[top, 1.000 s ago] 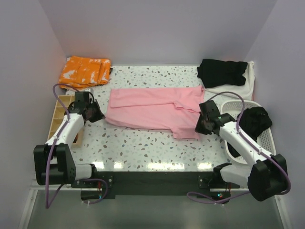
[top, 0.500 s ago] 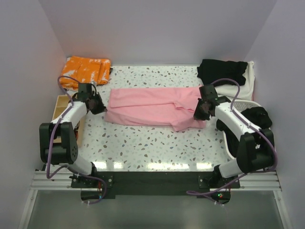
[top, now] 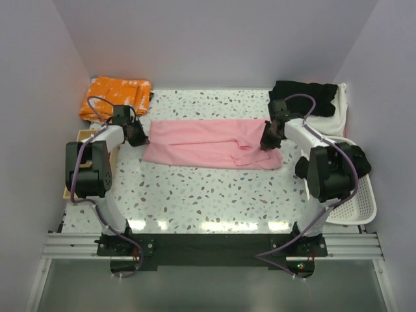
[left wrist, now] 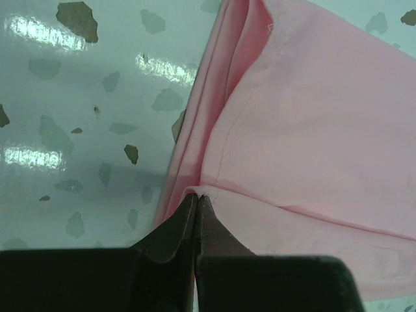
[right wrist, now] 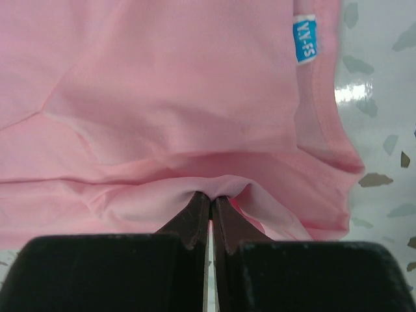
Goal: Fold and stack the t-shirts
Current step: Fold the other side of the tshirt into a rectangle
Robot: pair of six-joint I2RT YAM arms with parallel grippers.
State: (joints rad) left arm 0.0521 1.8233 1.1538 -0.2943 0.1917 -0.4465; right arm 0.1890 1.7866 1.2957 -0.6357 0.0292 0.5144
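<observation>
I've got both jaws pinched tight on the pink t-shirt [top: 208, 143] lying mid-way across the table [top: 214, 192], left gripper [top: 138, 136] at its 9 o'clock edge, right gripper [top: 267, 143] at 3 o'clock, presumably to hold the fold taut.

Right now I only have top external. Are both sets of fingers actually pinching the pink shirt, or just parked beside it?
Observer: Left wrist shows the left fingers shut on a folded edge of the pink t-shirt, at its corner.
Operator: And the right?
Observer: Right wrist shows the right fingers shut on a raised ridge of pink fabric, with cloth puckered around the tips.
Operator: Any marker for which end that is?
Observer: Yes, a small blue label sits next to a curved ribbed edge that looks like the neckline.
</observation>
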